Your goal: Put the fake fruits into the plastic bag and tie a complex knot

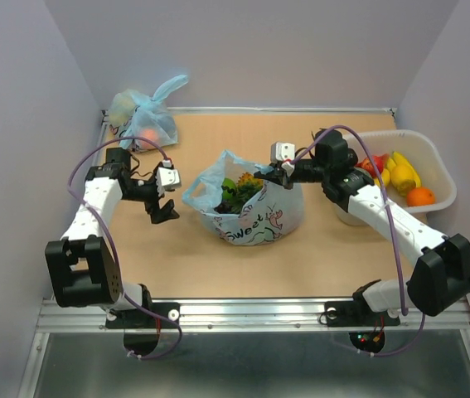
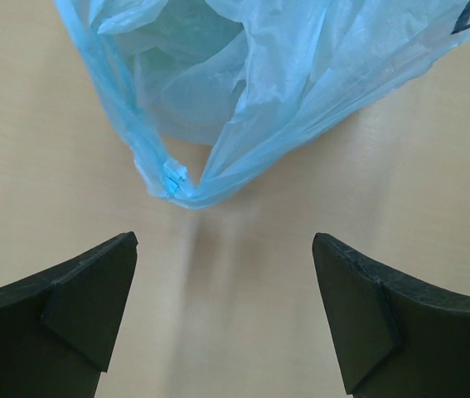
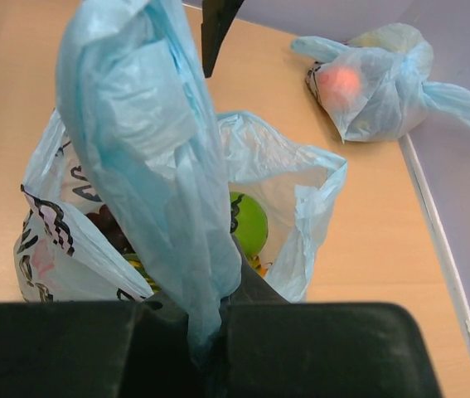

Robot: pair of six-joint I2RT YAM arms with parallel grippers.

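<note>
The bag [image 1: 251, 217] sits mid-tabletop [image 1: 218, 265] with fruits [image 1: 239, 192] inside (a green one [image 3: 249, 222] shows), the right jaws pinched tight on one handle [image 3: 143, 166], the left jaws wide apart, holding nothing, near the other handle [image 2: 176, 184].

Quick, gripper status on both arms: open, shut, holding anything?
Left gripper: open, empty, with the free handle of the plastic bag just ahead.
Right gripper: closed on the bag's other handle.
</note>
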